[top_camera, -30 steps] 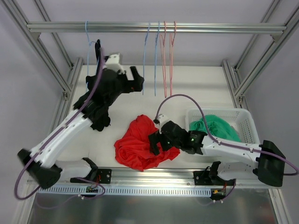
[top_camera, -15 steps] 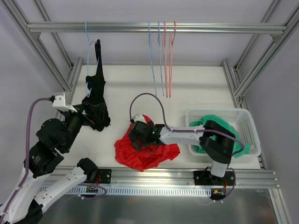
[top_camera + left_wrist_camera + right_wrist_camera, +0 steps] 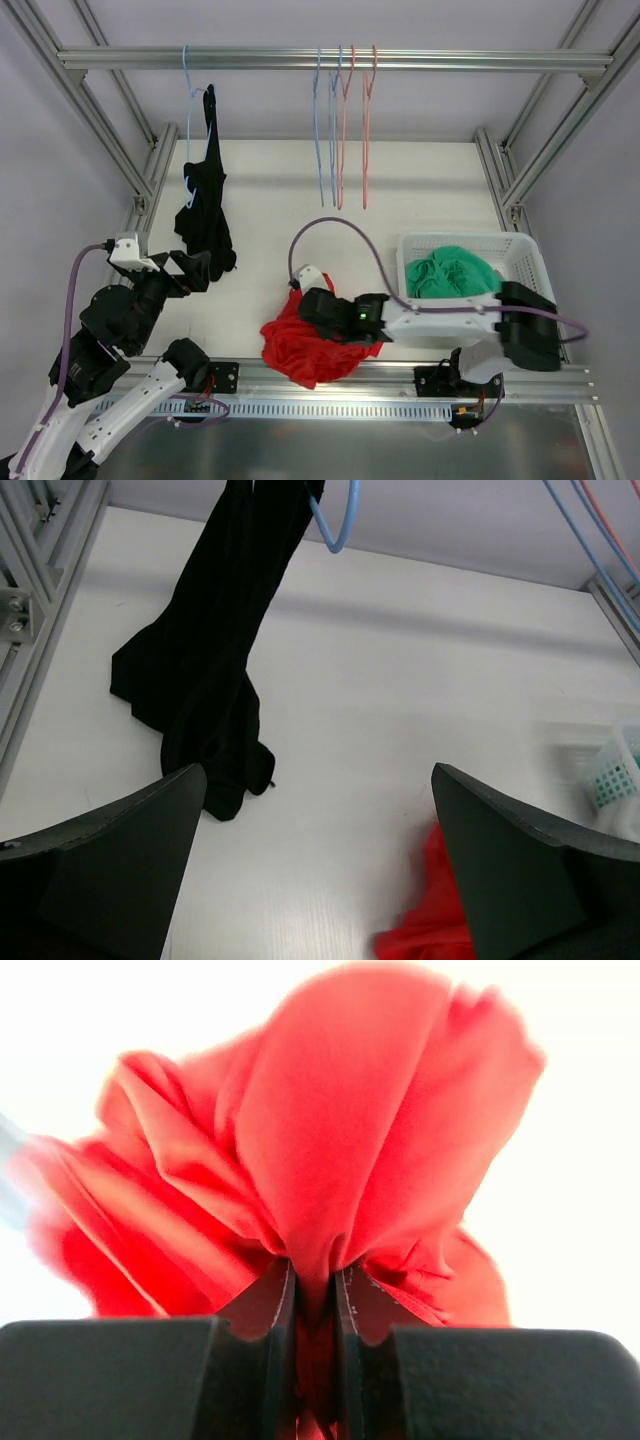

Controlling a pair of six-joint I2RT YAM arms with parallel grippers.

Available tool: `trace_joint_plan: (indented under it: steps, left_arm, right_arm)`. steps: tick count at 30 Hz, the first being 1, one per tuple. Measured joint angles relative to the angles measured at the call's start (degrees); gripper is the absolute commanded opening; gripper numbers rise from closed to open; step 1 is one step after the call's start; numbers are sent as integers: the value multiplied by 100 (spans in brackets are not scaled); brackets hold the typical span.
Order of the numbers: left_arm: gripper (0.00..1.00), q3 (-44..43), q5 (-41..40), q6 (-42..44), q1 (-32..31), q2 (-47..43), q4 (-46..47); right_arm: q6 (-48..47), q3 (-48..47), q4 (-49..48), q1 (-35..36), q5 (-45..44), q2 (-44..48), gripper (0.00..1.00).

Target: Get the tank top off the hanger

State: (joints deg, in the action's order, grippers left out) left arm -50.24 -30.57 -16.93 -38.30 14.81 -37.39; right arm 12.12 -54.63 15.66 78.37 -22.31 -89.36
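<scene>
A black tank top [image 3: 205, 200] hangs from a blue hanger [image 3: 188, 100] at the left end of the rail, its lower part pooled on the table. The left wrist view shows the tank top [image 3: 205, 670] and the hanger's loop [image 3: 335, 525] ahead. My left gripper [image 3: 188, 270] [image 3: 318, 772] is open, raised and near of the tank top, apart from it. My right gripper [image 3: 308, 305] [image 3: 312, 1275] is shut on a fold of a red garment [image 3: 312, 350] [image 3: 340, 1130] that lies bunched on the table at the near middle.
A white basket [image 3: 530, 262] at the right holds a green garment [image 3: 450, 272]. Several bare blue and pink hangers [image 3: 340, 120] hang from the metal rail [image 3: 470, 60]. Frame posts run along both table sides. The red garment's edge [image 3: 430, 925] shows in the left wrist view.
My left arm has pulled back from the hanger to the near left, gripper still open. My right gripper has shut on the red garment and drawn it toward the near edge.
</scene>
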Motion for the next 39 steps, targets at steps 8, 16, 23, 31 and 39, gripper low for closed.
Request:
trace_joint_plan:
  steps: [8,16,23,31,39]
  left_arm:
    - [99,96,-188,-15,0,-256,-52]
    - [99,103,-271,-17,0,-260,-63]
    - [99,127,-286,-20,0,-358,-70]
    - [99,127,-297,-22,0,-396,-70]
    - [99,127,-297,-24,0,-396,-70]
  right_arm:
    - [229,-151,1646,-76,-970,3560,0]
    - [13,-1773,3722,-647,-2323,4708,0]
    - [-295,-2802,4736,-1694,-3434,4802,0]
    - [-678,-1504,4446,-5031,-2299,4133,0]
    - [-240,1082,2739,-7477,66,3689,0]
